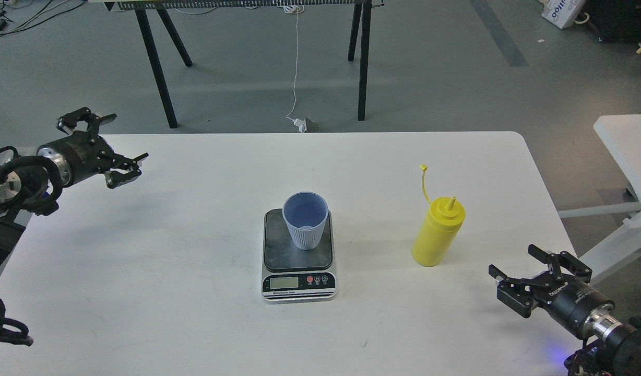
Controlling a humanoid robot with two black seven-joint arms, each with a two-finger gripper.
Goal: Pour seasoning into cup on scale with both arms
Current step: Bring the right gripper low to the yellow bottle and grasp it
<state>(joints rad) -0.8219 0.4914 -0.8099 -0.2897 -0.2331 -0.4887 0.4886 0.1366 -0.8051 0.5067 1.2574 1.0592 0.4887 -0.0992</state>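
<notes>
The light-blue ribbed cup point(305, 219) stands upright and empty on the dark platform of the scale point(298, 271) at the table's middle. The yellow seasoning bottle point(437, 231) stands upright to the right of the scale, its cap strap sticking up. My left gripper point(114, 146) is open and empty above the table's far-left corner, far from the cup. My right gripper point(524, 279) is open and empty over the table's front right, below and to the right of the bottle, not touching it.
The white table point(195, 324) ends close behind the left gripper and to the right of the right gripper. A black trestle stand point(158, 68) and a hanging white cable point(296, 62) are on the floor behind. A second white table point(626, 141) stands at the right.
</notes>
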